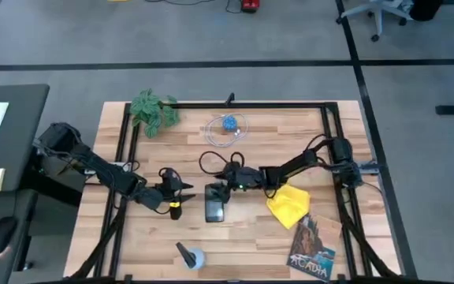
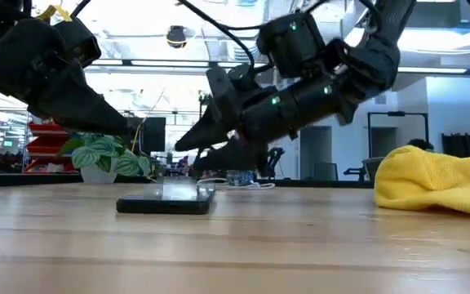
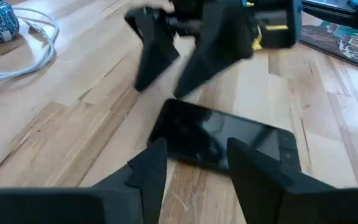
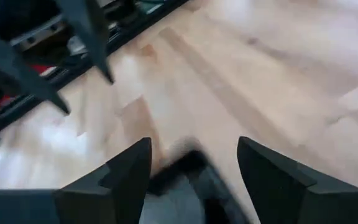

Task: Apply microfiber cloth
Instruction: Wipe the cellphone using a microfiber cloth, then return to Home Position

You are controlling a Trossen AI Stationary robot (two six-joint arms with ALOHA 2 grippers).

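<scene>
Step in hand: positioning over the phone [image 1: 214,203], before any wiping. The right hand [image 1: 221,188] hovers at the phone's far end, fingers spread and empty. The left hand [image 1: 186,192], also open and empty, waits just beside the phone. The microfiber cloth [image 1: 288,206] lies rumpled on the worktop [image 1: 274,126], untouched. Next, 1 hand must reach and grip the cloth.
</scene>
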